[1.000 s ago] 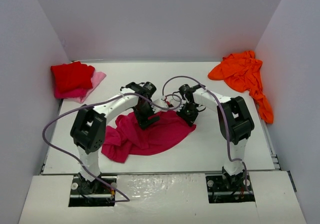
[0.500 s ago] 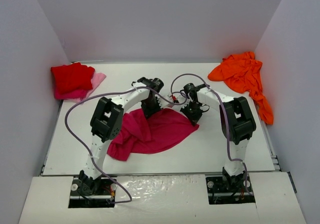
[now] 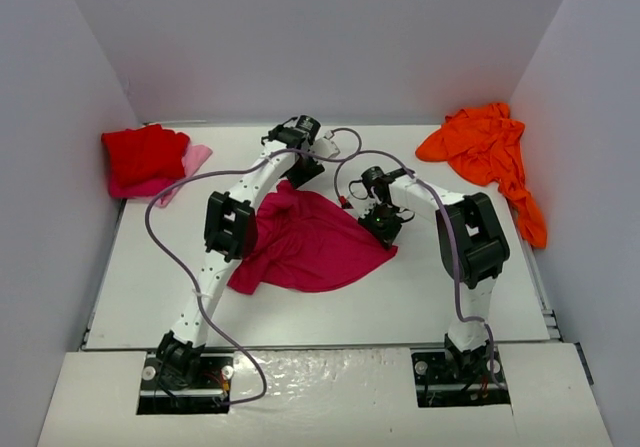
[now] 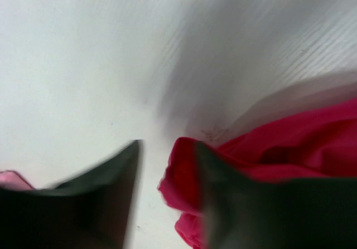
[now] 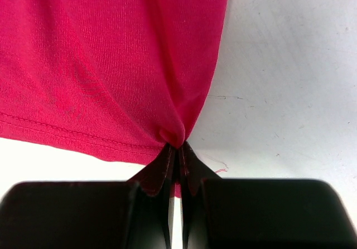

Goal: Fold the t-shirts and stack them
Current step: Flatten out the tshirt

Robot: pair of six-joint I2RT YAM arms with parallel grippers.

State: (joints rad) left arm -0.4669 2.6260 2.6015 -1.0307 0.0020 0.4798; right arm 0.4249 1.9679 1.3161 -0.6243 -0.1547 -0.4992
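A magenta t-shirt (image 3: 310, 242) lies spread in the middle of the table, one corner drawn toward the far side. My left gripper (image 3: 303, 165) stands over that far corner. In the left wrist view its jaws (image 4: 167, 149) are apart, with white table showing between them, and the shirt's bunched edge (image 4: 181, 176) rests against the right finger. My right gripper (image 3: 383, 227) is shut on the shirt's right hem (image 5: 177, 147), and the cloth (image 5: 111, 65) puckers at the fingertips. A folded red t-shirt (image 3: 143, 152) sits at the far left. An orange t-shirt (image 3: 485, 145) lies crumpled at the far right.
A light pink cloth (image 3: 192, 159) pokes out from under the red t-shirt. White walls enclose the table on three sides. The orange t-shirt trails along the right wall toward the near side. Purple cables loop from both arms over the table.
My left arm has reached toward the far side, dragging the magenta shirt's corner with it, and its jaws have parted after closing. The right gripper has kept its hold in place.
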